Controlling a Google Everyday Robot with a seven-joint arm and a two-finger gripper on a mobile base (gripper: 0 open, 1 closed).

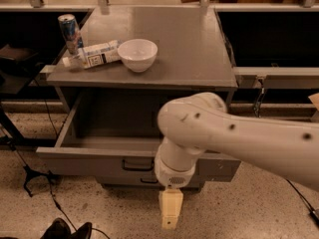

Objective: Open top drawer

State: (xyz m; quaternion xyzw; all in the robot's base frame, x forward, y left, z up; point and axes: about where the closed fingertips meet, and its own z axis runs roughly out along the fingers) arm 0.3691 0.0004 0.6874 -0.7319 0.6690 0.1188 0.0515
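The top drawer (84, 162) of the grey metal cabinet stands pulled out towards me, and its dark inside shows beneath the cabinet top. Its thin black pull handle (136, 165) is at the middle of the front, with pale chips near the right end. My gripper (169, 214) hangs below my white arm (234, 133), in front of the drawer front and below it, just right of the handle and over the floor. It touches nothing. A lower drawer's handle (148, 181) peeks out under the top drawer.
On the cabinet top (189, 49) are a white bowl (137, 54), a lying white-labelled bottle (94, 54) and an upright can (69, 33). Dark shelving flanks the cabinet. A black stand foot and cables (35, 176) lie on the speckled floor at the left.
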